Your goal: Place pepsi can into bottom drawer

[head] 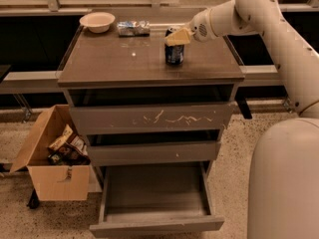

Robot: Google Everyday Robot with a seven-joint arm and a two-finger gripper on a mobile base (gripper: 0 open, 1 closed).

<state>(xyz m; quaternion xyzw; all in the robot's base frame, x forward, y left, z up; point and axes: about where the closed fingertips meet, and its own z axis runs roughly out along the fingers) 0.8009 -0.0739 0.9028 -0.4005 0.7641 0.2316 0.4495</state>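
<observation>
The pepsi can [174,55], dark blue with a silver top, stands upright on the cabinet top [124,59], right of centre. My gripper [177,36] comes in from the right on the white arm [259,14] and has its fingers around the can's upper part, below the rim. The bottom drawer [154,193] is pulled far out at floor level, a deep empty tray with a plain front [157,226].
A white bowl [97,21] and a crinkled silver-blue packet [133,28] lie at the back of the cabinet top. The scratched top drawer [152,118] and middle drawer [154,152] are slightly out. An open cardboard box [50,163] stands at the left. The robot's white body [284,183] fills the right.
</observation>
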